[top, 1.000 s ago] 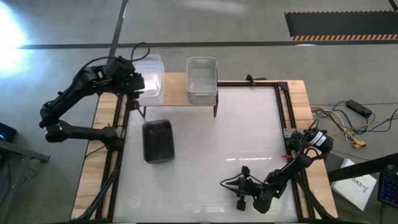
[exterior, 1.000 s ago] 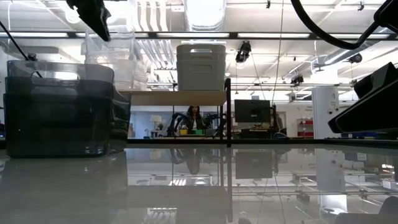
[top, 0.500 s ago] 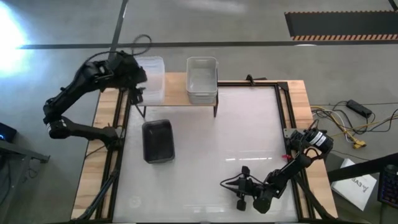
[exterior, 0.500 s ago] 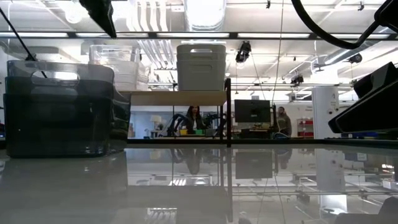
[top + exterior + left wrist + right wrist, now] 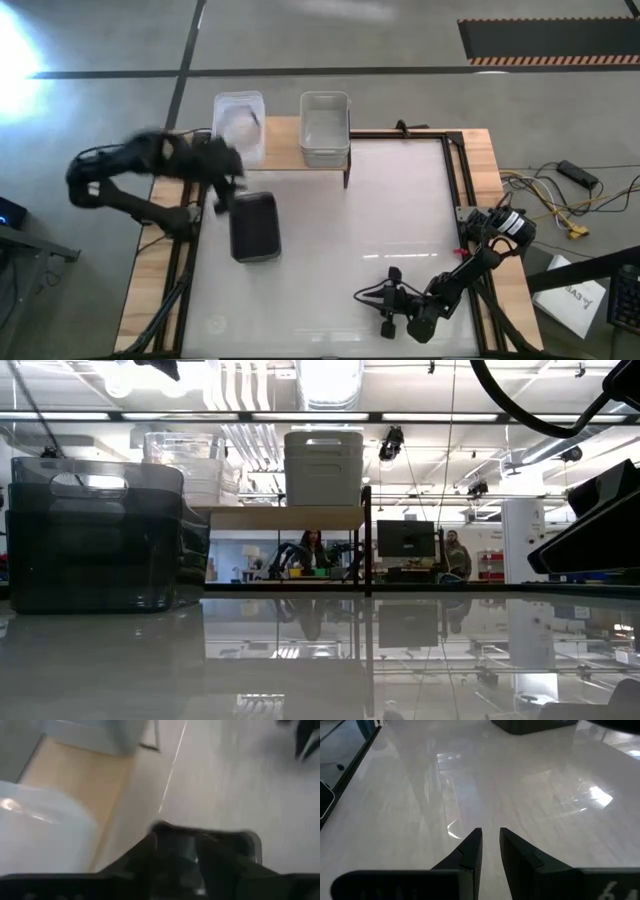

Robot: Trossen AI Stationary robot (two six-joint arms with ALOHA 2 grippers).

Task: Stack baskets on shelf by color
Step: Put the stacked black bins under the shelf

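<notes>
Left gripper (image 5: pixel 228 172) hovers beside dark basket (image 5: pixel 254 226) (not touching).

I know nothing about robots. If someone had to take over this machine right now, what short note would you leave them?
Left pincer: blurred, above the dark grey basket's far end, carrying nothing visible; open or shut unclear.
Right pincer: parked low at the table's near right, fingers slightly apart, empty.
Done: clear basket and light grey basket sit side by side on the shelf.
Left: the dark grey basket sits on the table, not yet shelved.
</notes>
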